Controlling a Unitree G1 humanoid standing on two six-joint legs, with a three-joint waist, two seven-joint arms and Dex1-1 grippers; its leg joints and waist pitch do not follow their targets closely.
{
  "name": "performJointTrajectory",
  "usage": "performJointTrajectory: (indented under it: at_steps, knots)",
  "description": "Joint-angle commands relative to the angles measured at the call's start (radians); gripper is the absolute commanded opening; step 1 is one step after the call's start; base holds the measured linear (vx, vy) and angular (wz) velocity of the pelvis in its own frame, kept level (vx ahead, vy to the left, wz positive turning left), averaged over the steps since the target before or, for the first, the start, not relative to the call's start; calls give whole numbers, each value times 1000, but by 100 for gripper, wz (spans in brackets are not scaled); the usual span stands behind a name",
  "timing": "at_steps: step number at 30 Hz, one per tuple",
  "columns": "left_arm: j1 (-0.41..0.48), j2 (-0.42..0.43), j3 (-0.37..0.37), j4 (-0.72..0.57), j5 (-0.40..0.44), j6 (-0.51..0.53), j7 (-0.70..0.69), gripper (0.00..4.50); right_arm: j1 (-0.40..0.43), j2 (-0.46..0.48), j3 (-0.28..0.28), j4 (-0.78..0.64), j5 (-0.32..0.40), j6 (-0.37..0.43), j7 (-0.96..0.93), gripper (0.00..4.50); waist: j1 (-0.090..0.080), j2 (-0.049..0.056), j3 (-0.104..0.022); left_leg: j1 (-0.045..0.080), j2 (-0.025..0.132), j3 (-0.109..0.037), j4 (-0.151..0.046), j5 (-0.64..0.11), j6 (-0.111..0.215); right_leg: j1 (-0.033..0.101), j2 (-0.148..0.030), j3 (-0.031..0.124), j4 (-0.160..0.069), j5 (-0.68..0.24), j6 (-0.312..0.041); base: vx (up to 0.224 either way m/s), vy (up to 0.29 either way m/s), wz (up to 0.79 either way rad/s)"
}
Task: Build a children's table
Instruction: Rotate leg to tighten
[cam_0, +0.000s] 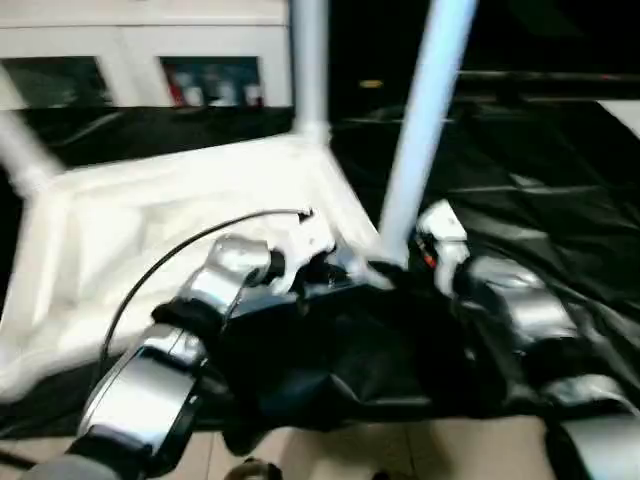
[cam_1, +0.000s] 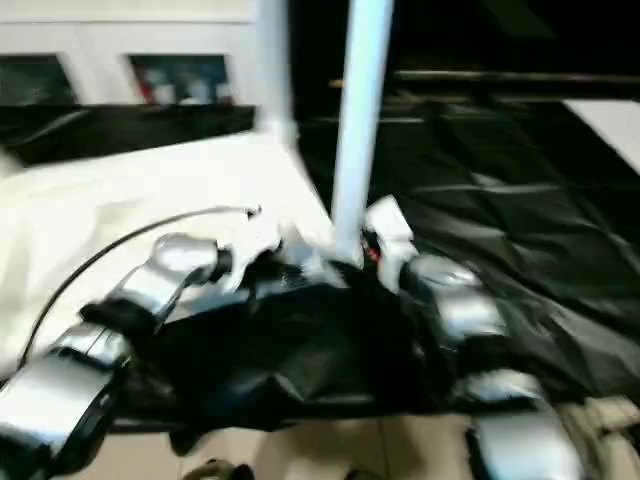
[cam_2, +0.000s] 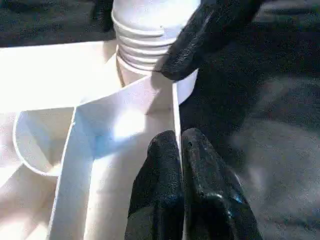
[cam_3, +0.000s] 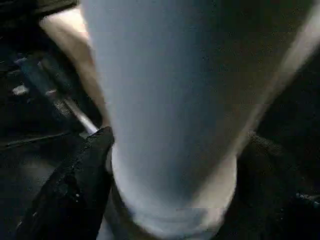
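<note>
The children's table lies upside down: its white tabletop (cam_0: 150, 220) shows the ribbed underside (cam_2: 100, 145). Three white legs stand up from corner sockets: one at the near right corner (cam_0: 425, 120), one behind it (cam_0: 310, 70), one at the far left (cam_0: 20, 150). My left gripper (cam_2: 180, 145) is shut on the thin rim wall of the tabletop, beside the near right corner. My right gripper (cam_0: 400, 262) is closed around the base of the near right leg (cam_3: 165, 125). One of its fingers (cam_2: 200, 40) lies against the leg's threaded collar (cam_2: 142, 42).
A black drape (cam_0: 540, 200) covers the work table, wrinkled to the right of the tabletop. A black cable (cam_0: 170, 250) arcs over my left forearm. White cabinets (cam_0: 150, 50) stand behind. The table's near edge and light floor (cam_0: 400, 450) lie just below my arms.
</note>
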Motion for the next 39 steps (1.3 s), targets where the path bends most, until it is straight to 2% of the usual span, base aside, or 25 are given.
performJointTrajectory:
  at_steps: [1, 3, 5, 8, 9, 13, 17, 21, 24, 25, 28, 30, 31, 33, 34, 35, 36, 39]
  knots:
    - [22, 12, -11, -34, -19, -29, -71, 0, 17, -52, 16, -72, 11, 25, 107, 361, 2, -6, -82, 35, 92, -46, -74, -282, 41, 42, -82, 48, -60, -271, -239, 0, 0, 0]
    - [31, 26, -13, -52, -19, -33, -95, 0, 22, -67, 22, -93, 23, 33, 135, 361, 3, -6, -79, 37, 92, -47, -77, -305, 26, 38, -80, 50, -63, -304, -232, 0, 0, 0]
    - [40, 39, -11, -73, -26, -29, -118, 0, 26, -81, 28, -114, 38, 46, 164, 361, 0, -8, -78, 33, 91, -49, -79, -321, 15, 41, -84, 51, -65, -332, -225, 0, 0, 0]
    - [42, 45, -9, -83, -32, -25, -132, 0, 24, -85, 33, -115, 37, 55, 181, 361, 1, -8, -78, 37, 90, -49, -77, -327, 6, 35, -86, 52, -69, -363, -216, 0, 0, 0]
    - [42, 46, -8, -82, -32, -27, -133, 0, 24, -84, 36, -113, 32, 51, 181, 346, 2, -7, -79, 38, 89, -49, -76, -324, 3, 34, -85, 52, -70, -363, -215, 0, 0, 0]
    - [42, 47, -6, -82, -31, -28, -135, 0, 27, -76, 35, -119, 29, 60, 179, 325, 3, -10, -81, 34, 89, -48, -75, -292, 11, 37, -84, 52, -62, -309, -225, 0, 0, 0]
    - [47, 47, -3, -89, -32, -23, -134, 0, 40, -76, 44, -138, 36, 79, 190, 287, 5, -11, -81, 33, 88, -47, -74, -282, 19, 38, -85, 52, -64, -322, -220, 0, 0, 0]
    - [43, 39, 3, -78, -19, -15, -79, 0, 55, -68, 40, -118, 24, 73, 144, 279, 4, -11, -81, 35, 89, -48, -74, -287, 13, 36, -84, 51, -65, -331, -216, 0, 0, 0]
    - [20, 23, 12, -43, 4, 6, 22, 0, 54, -35, 3, -62, 15, 73, 29, 277, -1, -11, -78, 37, 88, -49, -75, -307, -1, 31, -85, 52, -69, -370, -208, 0, 0, 0]
    - [-4, 4, 24, -6, 17, 26, 110, 0, 49, 3, -35, -11, 15, 80, -84, 276, -5, -11, -77, 39, 85, -50, -75, -329, -11, 29, -85, 50, -75, -407, -199, 0, 0, 0]
    - [-58, -48, 38, 59, 39, 97, 285, 0, 28, 96, -110, 60, 32, 127, -322, 275, -19, -8, -76, 43, 82, -57, -78, -366, -38, 26, -83, 49, -81, -440, -185, 0, 0, 0]
    - [-81, -74, 46, 84, 42, 130, 358, 0, 15, 134, -133, 86, 37, 140, -416, 275, -29, -8, -75, 43, 81, -61, -80, -400, -50, 26, -82, 46, -82, -460, -176, 0, 0, 0]
    - [-92, -89, 52, 95, 38, 141, 384, 0, 7, 152, -141, 101, 38, 145, -460, 275, -31, -3, -75, 46, 81, -63, -80, -411, -58, 24, -84, 47, -83, -460, -173, 0, 0, 0]
    - [-105, -107, 58, 106, 35, 156, 417, 0, -5, 175, -148, 121, 39, 146, -512, 274, -40, -7, -76, 45, 77, -60, -79, -421, -53, 23, -81, 47, -87, -443, -174, 0, 0, 0]
    - [-132, -146, 57, 134, 42, 171, 484, 0, -40, 231, -164, 180, 32, 145, -630, 274, -44, 3, -78, 46, 75, -61, -78, -423, -54, 23, -81, 48, -85, -426, -180, 0, 0, 0]
    - [-133, -148, 56, 135, 42, 172, 487, 0, -42, 233, -163, 183, 31, 145, -633, 274, -48, 1, -77, 44, 75, -60, -79, -424, -54, 22, -80, 49, -85, -418, -182, 0, 0, 0]
    - [-149, -181, 53, 154, 50, 180, 525, 0, -72, 276, -157, 233, 9, 138, -691, 274, -49, -2, -77, 43, 74, -61, -79, -423, -51, 25, -80, 47, -86, -416, -182, 0, 0, 0]
    - [-155, -207, 48, 160, 54, 177, 533, 0, -94, 309, -142, 263, -11, 115, -710, 274, -53, -2, -76, 44, 72, -60, -76, -426, -40, 25, -83, 47, -93, -431, -176, 0, 0, 0]
